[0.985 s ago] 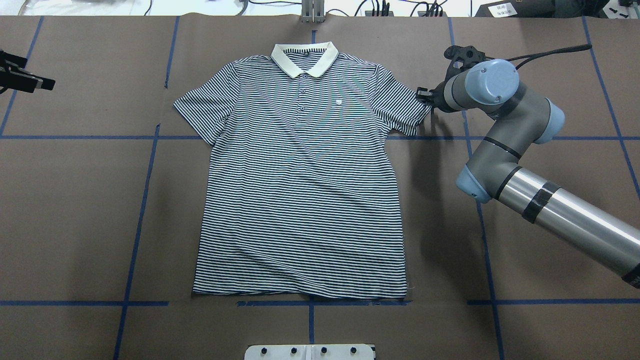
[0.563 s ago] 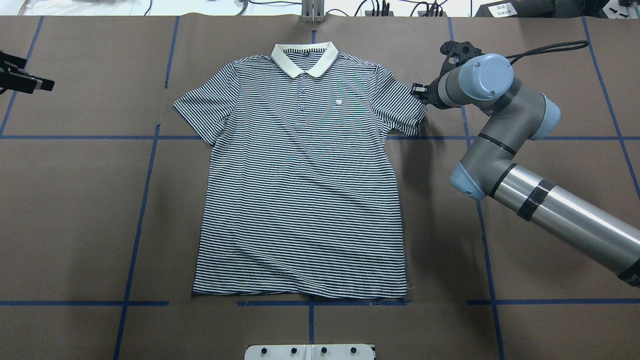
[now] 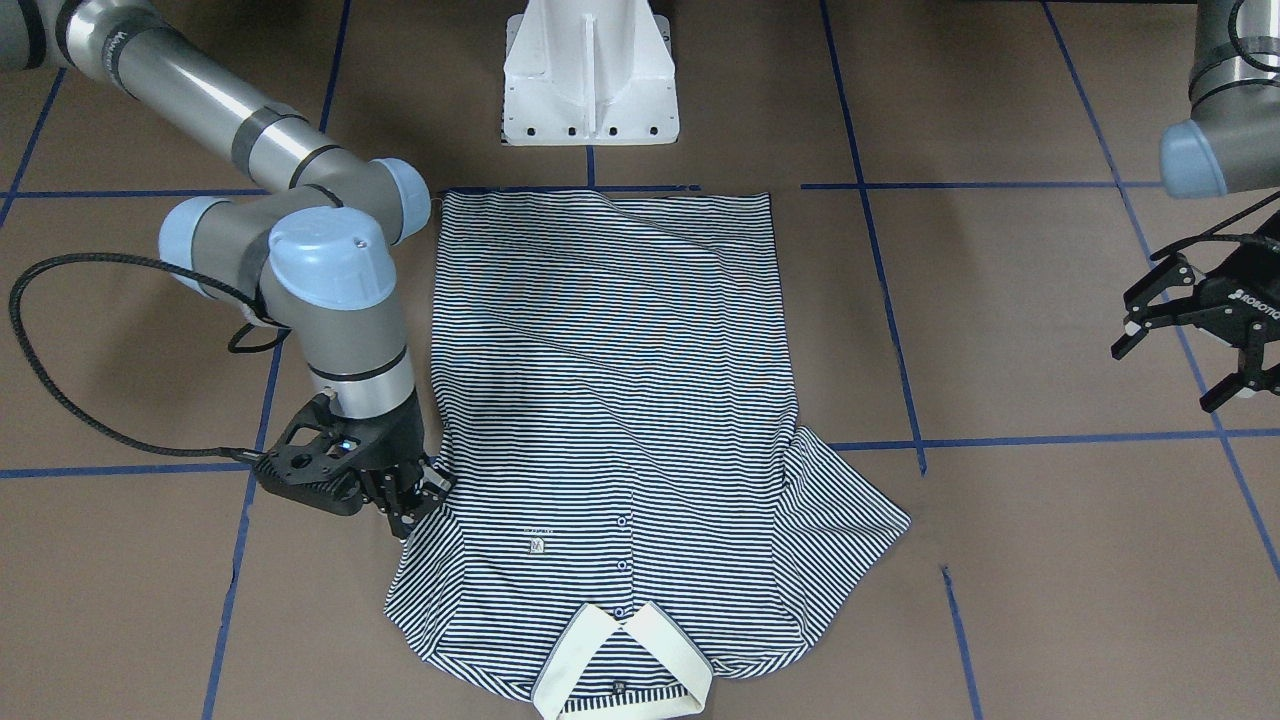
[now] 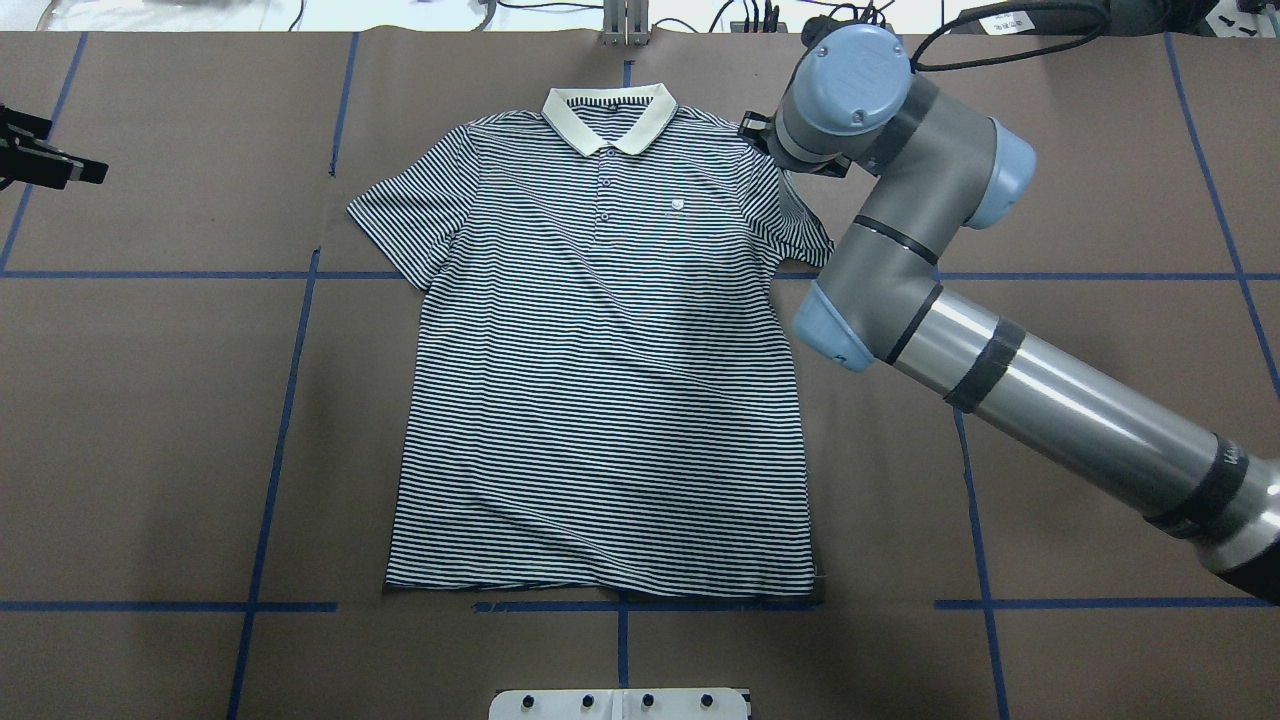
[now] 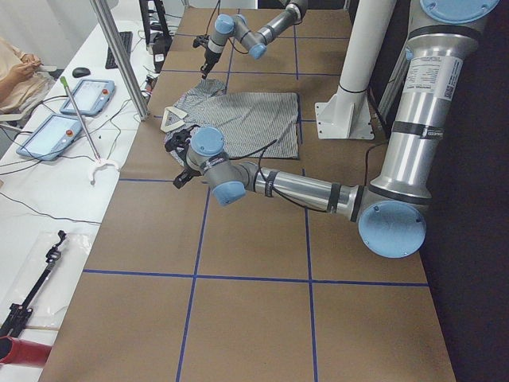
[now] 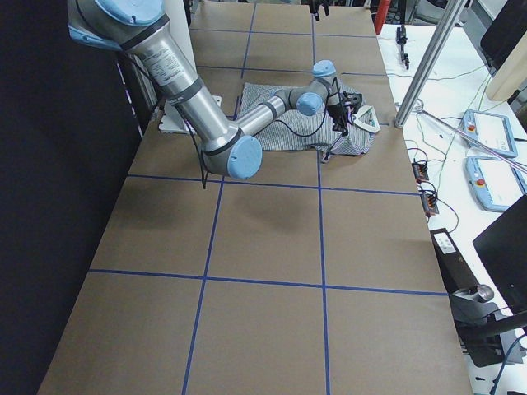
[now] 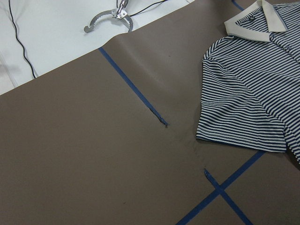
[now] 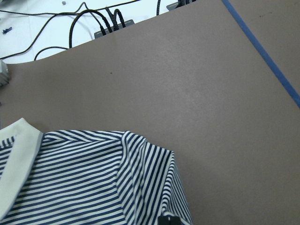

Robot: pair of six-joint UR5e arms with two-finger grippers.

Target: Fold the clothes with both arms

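One polo shirt (image 4: 600, 380), thin-striped, lies face up and spread flat on the table (image 4: 150, 420), with the hem at the end opposite its collar (image 4: 610, 118). Judged light and limp, a soft knit with no stiffness. It should drape from any hold, trail behind a lift and slide readily on the brown covering. Not fragile; the only firmer spots are the buttons (image 4: 604, 200) below the collar and the chest patch (image 4: 677, 204) just beside them. Best holds are likely the doubled edges: a sleeve cuff, the shoulder seam out from the collar, the hem corners far from the collar. A pinch in mid-panel would probably take one layer only, or bunch the cloth. The right gripper (image 3: 418, 500) is raised with the gripped sleeve (image 8: 150, 178), to one side of the collar. Its fingers look pressed close together on the sleeve cloth, which rises in a ridge toward a black fingertip at the bottom of the right wrist view. That sleeve sits drawn in and rumpled, not laid out. The free sleeve (image 7: 234, 108), on the collar's other side, lies flat and untouched. The left gripper (image 3: 1165, 375) hangs well out beyond that sleeve, far from the collar, fingers spread wide, holding nothing and touching nothing.
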